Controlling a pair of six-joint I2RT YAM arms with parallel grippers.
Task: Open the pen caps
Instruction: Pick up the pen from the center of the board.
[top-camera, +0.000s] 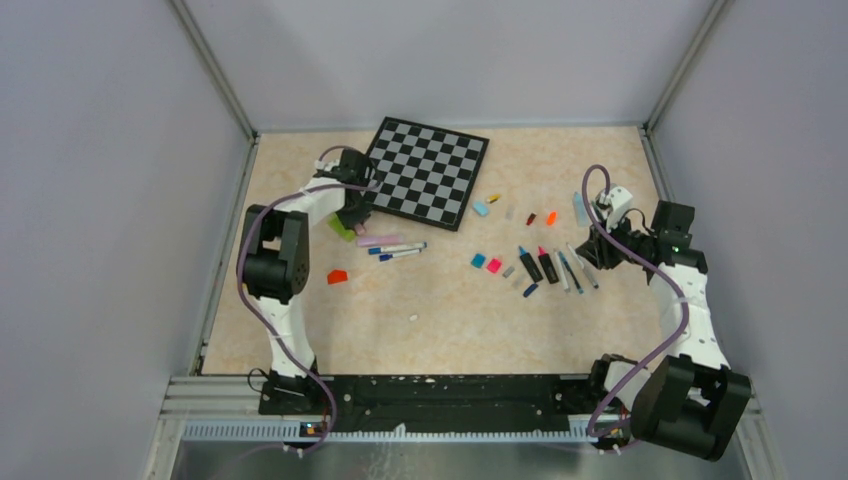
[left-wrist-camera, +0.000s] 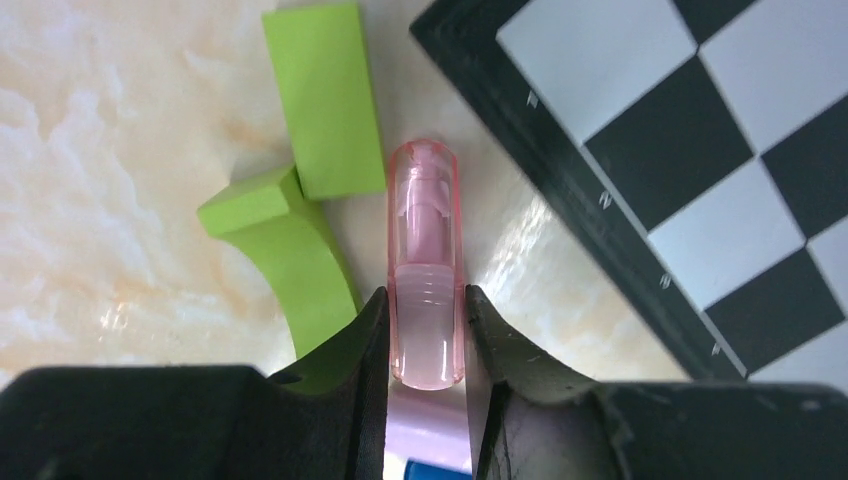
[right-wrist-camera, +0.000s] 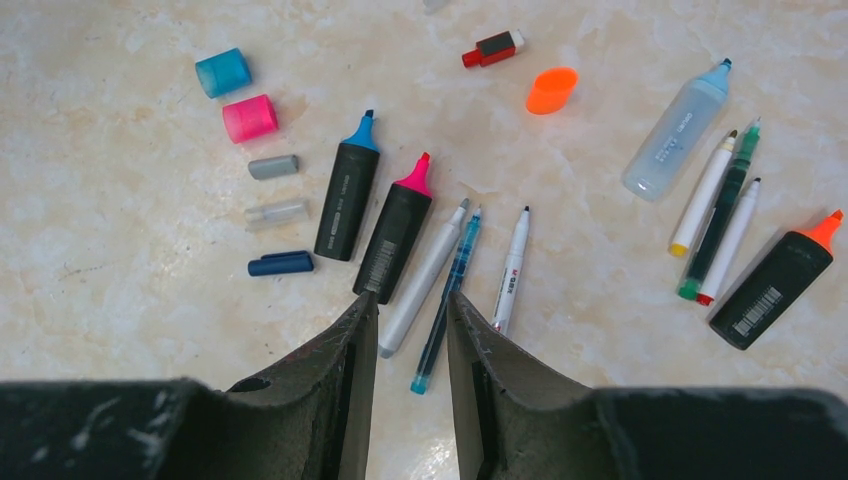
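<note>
- left wrist cam only: left gripper jaws clamped on both sides of the pink cap. it's just beside the checkered board edge, w/ green blocks on the other side
- cap is see-through pink w/ a rounded end, tip visible inside. it sits on its pink pen
- top cam: we can't see that grip, arm hides it
- right wrist cam: right gripper jaws apart, empty, above the uncapped pens and loose caps

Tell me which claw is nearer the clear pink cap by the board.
Left. The left claw grips that cap; the right claw hovers across the table, above uncapped pens.
</note>
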